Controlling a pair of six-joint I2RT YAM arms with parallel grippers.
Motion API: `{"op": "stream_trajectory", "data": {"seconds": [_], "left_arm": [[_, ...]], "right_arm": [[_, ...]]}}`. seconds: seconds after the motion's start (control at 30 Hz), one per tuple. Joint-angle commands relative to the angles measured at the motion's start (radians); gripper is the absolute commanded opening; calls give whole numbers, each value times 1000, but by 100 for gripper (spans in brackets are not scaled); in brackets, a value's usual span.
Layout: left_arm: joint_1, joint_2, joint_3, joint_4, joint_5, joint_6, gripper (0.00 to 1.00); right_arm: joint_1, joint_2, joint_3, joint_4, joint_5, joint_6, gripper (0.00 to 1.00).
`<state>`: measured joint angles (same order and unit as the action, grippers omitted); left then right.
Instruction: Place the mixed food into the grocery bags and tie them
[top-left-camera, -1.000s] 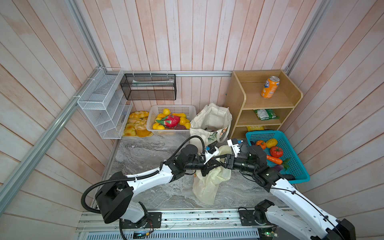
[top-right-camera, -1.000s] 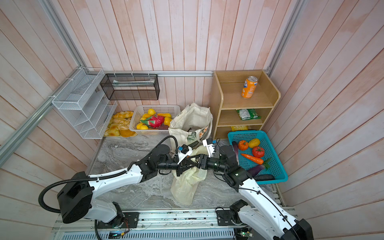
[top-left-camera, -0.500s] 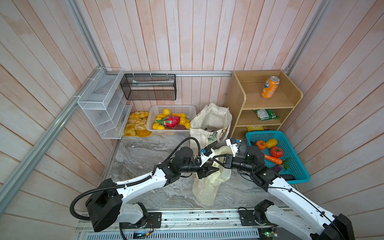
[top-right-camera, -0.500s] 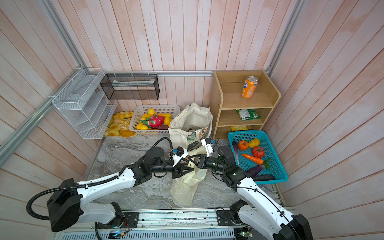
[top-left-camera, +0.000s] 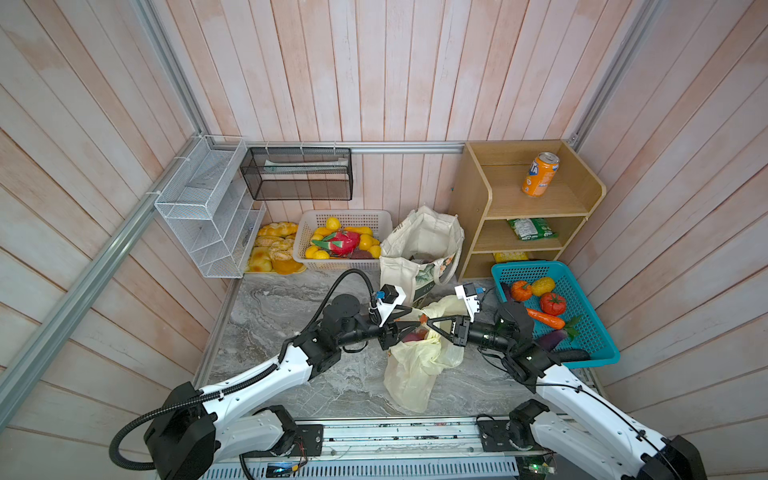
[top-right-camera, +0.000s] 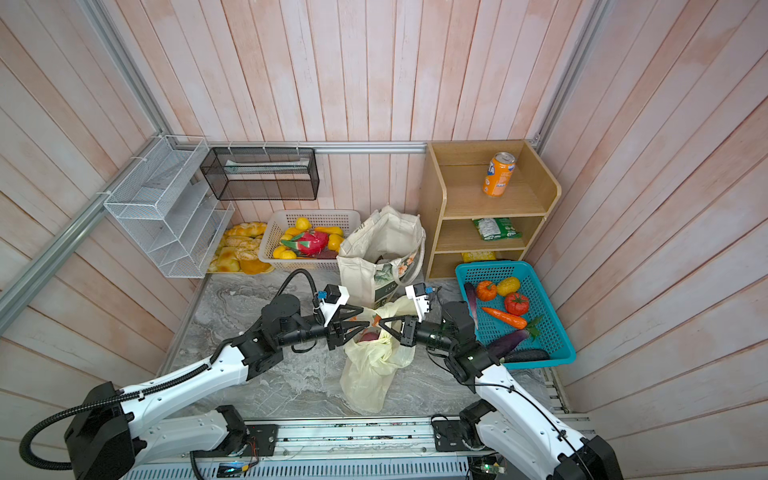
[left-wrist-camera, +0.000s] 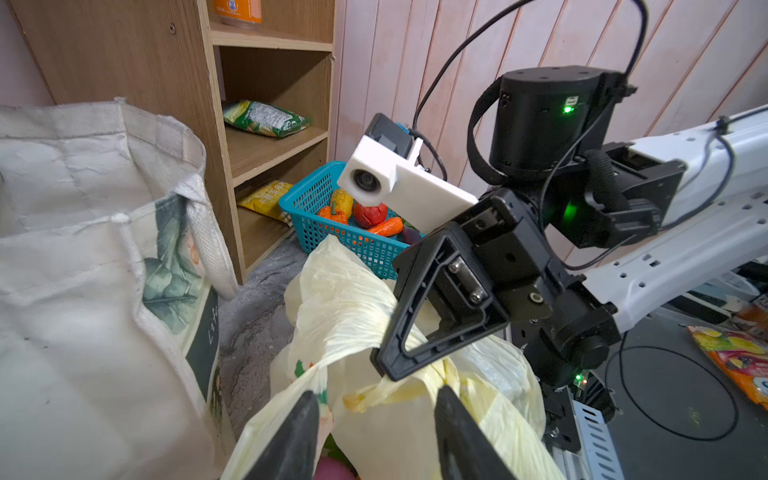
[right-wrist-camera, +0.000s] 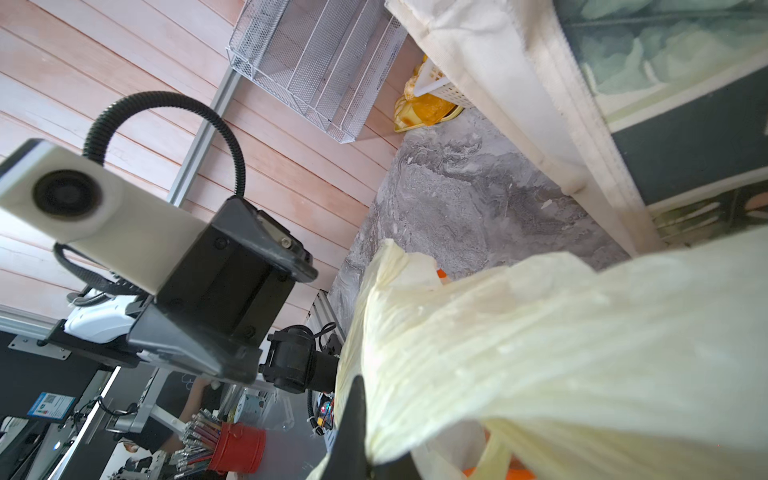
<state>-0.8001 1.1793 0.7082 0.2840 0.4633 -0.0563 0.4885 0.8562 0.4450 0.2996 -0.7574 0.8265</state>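
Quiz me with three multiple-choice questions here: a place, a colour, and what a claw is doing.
1. On which level of the wooden shelf unit does the orange soda can stand? A) top B) middle C) bottom
2. What colour is the basket holding the carrot? A) white B) blue C) black
3. The right gripper is: A) wide open, empty B) shut on the yellow plastic bag C) shut on the carrot

Answers: 1 A, the can stands on the top board. 2 B, its mesh is blue. 3 B, it pinches the bag's bunched handle.
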Motion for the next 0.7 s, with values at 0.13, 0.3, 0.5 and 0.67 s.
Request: {"op": "stream_trajectory", "data": {"seconds": [0.13,0.3,0.5,0.67], "left_arm": [[3,72,-2,18,83,-7,43],[2,124,25,21,112,-7,43],[2,154,46,31,104,-1,44],[2,182,79,42,116,3,45]], "right_arm": [[-8,-13,-7,99,-67,-16,0],[-8,-2,-2,110,-82,-16,0],[-8,6,1,114,-91,-13,0],[-7,12,2,116,-98,-10,0]]}}
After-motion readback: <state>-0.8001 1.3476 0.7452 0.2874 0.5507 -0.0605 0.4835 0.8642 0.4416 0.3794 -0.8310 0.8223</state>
